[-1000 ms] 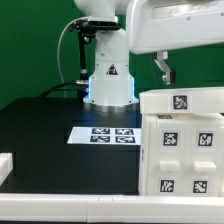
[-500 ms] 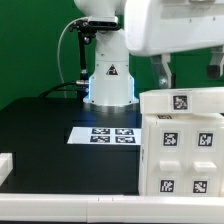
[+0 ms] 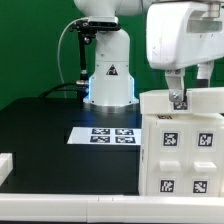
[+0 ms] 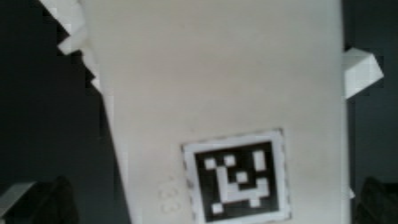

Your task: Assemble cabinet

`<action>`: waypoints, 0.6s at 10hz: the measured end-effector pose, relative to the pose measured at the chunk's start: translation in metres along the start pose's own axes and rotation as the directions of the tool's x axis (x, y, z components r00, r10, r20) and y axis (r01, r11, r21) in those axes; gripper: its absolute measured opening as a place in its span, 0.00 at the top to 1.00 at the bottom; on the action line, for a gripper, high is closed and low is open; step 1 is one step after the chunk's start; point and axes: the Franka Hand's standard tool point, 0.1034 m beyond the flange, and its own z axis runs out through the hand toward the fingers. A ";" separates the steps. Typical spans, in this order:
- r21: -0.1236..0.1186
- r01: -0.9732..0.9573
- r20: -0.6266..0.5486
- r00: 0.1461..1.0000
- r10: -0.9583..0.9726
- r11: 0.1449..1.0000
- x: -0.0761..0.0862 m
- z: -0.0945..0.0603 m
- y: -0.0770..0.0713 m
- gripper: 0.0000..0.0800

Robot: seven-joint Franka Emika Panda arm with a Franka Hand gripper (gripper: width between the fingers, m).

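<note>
The cabinet (image 3: 185,140) is a big matte white box with several black-and-white tags, standing at the exterior view's right. My gripper (image 3: 190,95) hangs right over its top panel, with one finger (image 3: 176,92) down at the top edge and covering the top tag. In the wrist view the white top panel (image 4: 196,90) with one tag (image 4: 240,180) fills the picture. The dark fingertips (image 4: 25,200) sit wide apart on either side of it. The gripper (image 4: 205,205) is open and holds nothing.
The marker board (image 3: 102,134) lies on the black table in front of the robot base (image 3: 110,80). A small white piece (image 3: 5,165) sits at the exterior view's left edge. A pale rail (image 3: 70,208) runs along the table's front.
The gripper has come down; its finger now reaches the cabinet's top edge and covers the top tag. The cabinet has not moved.
</note>
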 end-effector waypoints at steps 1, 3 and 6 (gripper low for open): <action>0.000 -0.019 0.001 1.000 0.019 1.000 -0.001 0.000 0.001 0.00; 0.000 -0.037 0.001 0.999 0.037 0.999 -0.002 0.000 0.001 0.31; 0.000 -0.261 0.001 0.965 0.261 0.965 -0.002 0.001 0.002 0.31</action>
